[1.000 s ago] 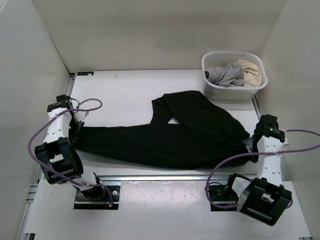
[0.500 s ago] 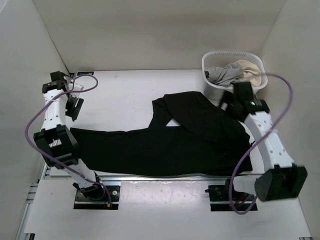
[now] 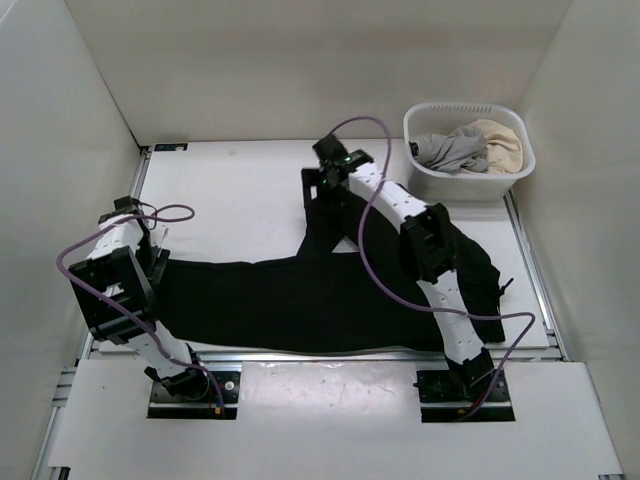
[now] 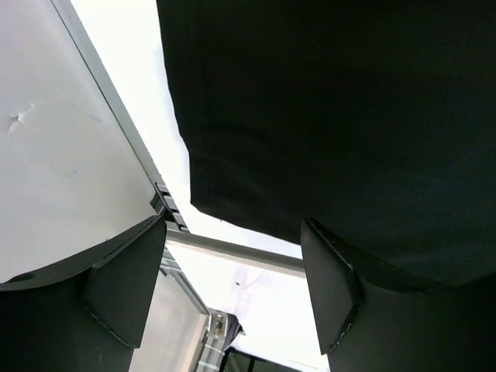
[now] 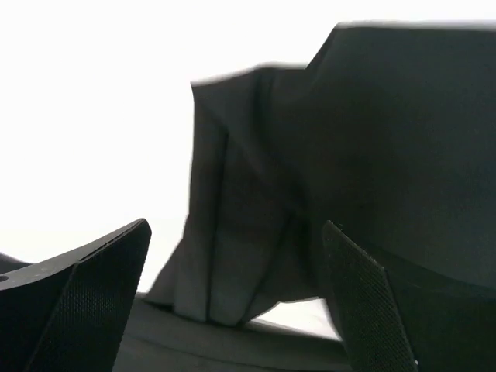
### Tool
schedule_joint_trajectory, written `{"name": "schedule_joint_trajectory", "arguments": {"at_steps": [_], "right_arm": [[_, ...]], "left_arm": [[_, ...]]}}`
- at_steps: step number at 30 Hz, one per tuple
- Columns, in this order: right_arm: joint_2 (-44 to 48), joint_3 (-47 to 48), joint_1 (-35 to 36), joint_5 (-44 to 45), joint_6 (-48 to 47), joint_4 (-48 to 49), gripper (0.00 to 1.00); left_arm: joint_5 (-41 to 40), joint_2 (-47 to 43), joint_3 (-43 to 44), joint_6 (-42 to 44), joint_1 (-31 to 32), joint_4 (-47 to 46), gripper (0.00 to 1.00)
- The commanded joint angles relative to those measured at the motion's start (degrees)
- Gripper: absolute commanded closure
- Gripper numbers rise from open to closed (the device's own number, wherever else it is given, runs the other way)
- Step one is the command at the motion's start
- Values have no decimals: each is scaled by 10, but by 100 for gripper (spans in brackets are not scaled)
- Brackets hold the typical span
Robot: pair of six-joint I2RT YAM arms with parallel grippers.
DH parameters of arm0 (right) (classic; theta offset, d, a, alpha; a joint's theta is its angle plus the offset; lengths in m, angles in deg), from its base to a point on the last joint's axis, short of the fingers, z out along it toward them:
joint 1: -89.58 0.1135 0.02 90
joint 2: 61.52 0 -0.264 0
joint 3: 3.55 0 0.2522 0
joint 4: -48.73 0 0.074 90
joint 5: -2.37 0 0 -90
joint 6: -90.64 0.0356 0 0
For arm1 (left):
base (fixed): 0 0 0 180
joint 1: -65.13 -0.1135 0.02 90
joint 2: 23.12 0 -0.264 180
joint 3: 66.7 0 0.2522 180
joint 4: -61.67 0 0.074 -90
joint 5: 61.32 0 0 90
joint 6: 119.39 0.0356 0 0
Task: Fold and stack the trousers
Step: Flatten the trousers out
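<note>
At the near left of the white table [image 3: 230,190], the left gripper [image 3: 152,256] is hanging low just beside the left end of the black trousers [image 3: 300,290]. Its jaws are standing wide apart and are holding nothing. In the left wrist view the end edge of the cloth is lying just ahead of its two fingers [image 4: 124,287], and it cannot be told whether either one is touching the fabric.

The trousers are lying flat across the near half of the table. One leg is running in a long band from the left gripper to the right side, where the two legs are joining. The other leg is bending back toward the far side, so that a small triangle of bare table is showing between them.

Over the end of this far leg, near the middle of the table, the right gripper [image 3: 316,188] is pointing down. Its jaws too are spread wide with nothing caught between them. The right wrist view is showing the creased leg end below and ahead of them.

In the far right corner a white laundry basket [image 3: 450,185] is standing near the trousers. A grey garment [image 3: 450,150] is lying crumpled in its left part, and a cream cloth [image 3: 502,143] is filling the right part beside it.
</note>
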Motion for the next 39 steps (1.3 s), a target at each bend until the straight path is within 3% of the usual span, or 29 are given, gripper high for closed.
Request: {"name": "schedule_joint_trajectory", "arguments": {"at_steps": [1,4,7,10,11,12,13,14,15,19,24,29,37,38,39], "right_arm": [[-15,15,36,-28,10,-74,4],[8,-65,55,-19,10,-53,4],[-8,-65,62,0,22,-87,4],[-57,-46,62,0,22,-113,13],[-68,-27,62,-5,22,-120,19],[-76,-19,62,-5,22,-127,34],[-83,-12,62,-10,22,-127,41],[-83,-5,62,-16,22,-127,49],[-83,-5,56,-22,22,-127,66],[-26,-5,30,4,35,-53,100],[46,-41,-13,45,80,73,100],[110,-138,-46,-87,166,300,100],[75,-15,-46,-175,263,378,99],[75,-15,-46,-183,263,378,96],[75,-26,-39,-189,269,378,85]], "left_arm": [[4,-16,-12,-1,-3,-28,19],[17,-4,-6,-1,-3,-28,19],[22,1,-1,-1,-3,-28,19],[22,13,-1,-1,-3,-28,19],[22,13,-1,-1,-3,-28,19],[22,13,-1,-1,-3,-28,19],[22,19,-1,-1,-3,-28,19],[22,19,-6,-1,-3,-28,23],[22,19,-16,-1,-3,-35,26],[12,30,-65,-1,-3,-65,36],[10,42,-96,-12,-3,-77,38],[10,42,-102,-12,-3,-77,38],[10,32,-64,-12,-3,-71,33],[10,32,-56,-12,-3,-71,33],[10,32,-38,-12,-3,-64,30]]}}
